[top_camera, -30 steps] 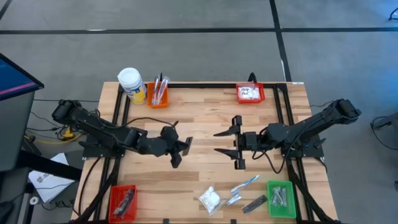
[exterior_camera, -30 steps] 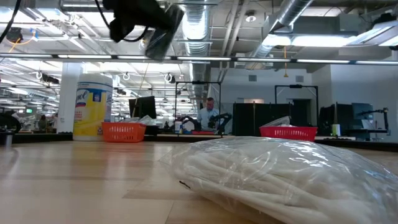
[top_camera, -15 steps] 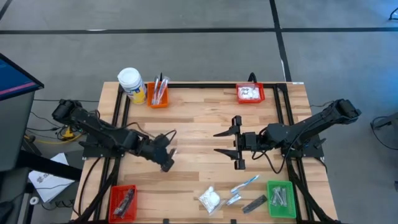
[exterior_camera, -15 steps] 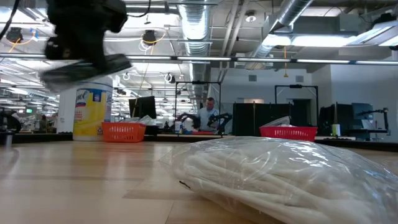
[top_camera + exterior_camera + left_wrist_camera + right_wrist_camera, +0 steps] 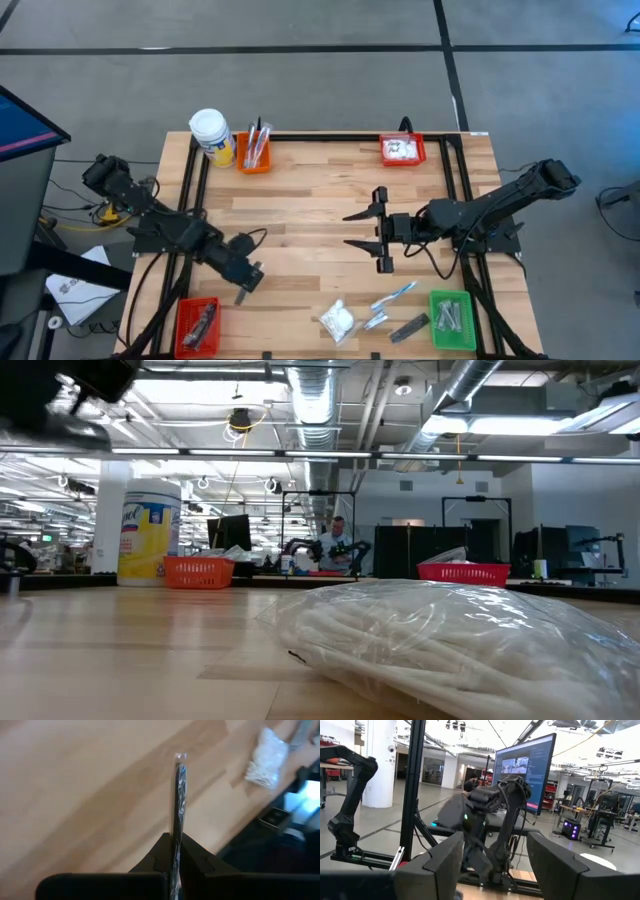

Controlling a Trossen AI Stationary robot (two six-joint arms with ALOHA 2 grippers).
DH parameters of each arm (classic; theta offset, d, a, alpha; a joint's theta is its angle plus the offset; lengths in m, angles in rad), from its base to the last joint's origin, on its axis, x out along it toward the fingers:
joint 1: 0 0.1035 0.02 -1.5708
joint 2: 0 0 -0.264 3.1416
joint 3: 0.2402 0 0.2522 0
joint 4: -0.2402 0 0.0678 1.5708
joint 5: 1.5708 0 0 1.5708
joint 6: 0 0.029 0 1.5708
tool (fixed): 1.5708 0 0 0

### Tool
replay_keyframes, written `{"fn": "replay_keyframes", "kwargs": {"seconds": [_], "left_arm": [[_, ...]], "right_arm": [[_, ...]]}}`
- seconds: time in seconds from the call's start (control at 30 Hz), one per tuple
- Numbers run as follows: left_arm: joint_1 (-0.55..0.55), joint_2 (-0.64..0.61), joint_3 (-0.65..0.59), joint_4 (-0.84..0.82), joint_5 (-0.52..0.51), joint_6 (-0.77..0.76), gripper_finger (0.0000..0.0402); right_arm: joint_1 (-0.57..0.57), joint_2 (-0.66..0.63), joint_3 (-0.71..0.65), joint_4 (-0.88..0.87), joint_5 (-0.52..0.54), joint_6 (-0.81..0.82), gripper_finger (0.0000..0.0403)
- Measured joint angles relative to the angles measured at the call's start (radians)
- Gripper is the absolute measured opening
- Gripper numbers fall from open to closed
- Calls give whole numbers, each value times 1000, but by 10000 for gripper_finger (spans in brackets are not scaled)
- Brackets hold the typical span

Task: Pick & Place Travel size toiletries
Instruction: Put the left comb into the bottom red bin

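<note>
My left gripper (image 5: 243,283) is over the table's near left part, just right of a red bin (image 5: 197,325), and is shut on a thin dark flat bar (image 5: 178,785) seen edge on. My right gripper (image 5: 362,228) is open and empty over the table's middle. A white puffy packet (image 5: 337,320), a white-blue toothbrush (image 5: 395,294), a silvery sachet (image 5: 375,320) and a dark grey bar (image 5: 408,327) lie flat on the table near its front edge. The packet fills the lower right of the low view (image 5: 450,640). My left gripper pinches the flat bar by its two broad faces (image 5: 177,822) between its two fingers, near the middle of the bar. The bar lies across the fingers and sticks out on both sides, edge on to the wrist camera. It is lifted clear of the table.
The near-left red bin holds dark bars. A green bin (image 5: 452,320) stands at the near right, a red bin (image 5: 402,150) at the far right, and an orange bin (image 5: 253,152) with toothbrushes and a white-capped yellow jar (image 5: 211,135) at the far left. Black frame rails run along the table's edges.
My left gripper has gone from the table's middle toward its near left corner and the red bin there, carrying the flat bar clear of the table. It has stayed shut.
</note>
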Motion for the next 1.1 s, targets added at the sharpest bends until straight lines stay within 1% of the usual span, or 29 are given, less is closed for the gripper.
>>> {"fn": "replay_keyframes", "kwargs": {"seconds": [0.13,0.27,0.43,0.63,0.77,0.97,1.1], "left_arm": [[-74,-65,0,-13,-29,-127,6],[-160,-107,0,-74,-42,-283,6],[-265,-118,0,-143,-19,-483,6],[-381,-117,0,-155,-4,-671,6],[-430,-116,0,-158,14,-716,6],[-438,-110,0,-203,27,-721,6],[-437,-89,0,-259,119,-731,6]], "right_arm": [[0,0,0,-2,0,0,213],[0,0,0,-1,0,0,215],[-8,-4,0,-3,0,-2,213],[-26,-8,0,-7,0,-2,213],[-37,-8,0,-7,0,-1,214],[-45,-8,0,-7,0,0,210],[-45,-8,0,-7,0,0,208]]}}
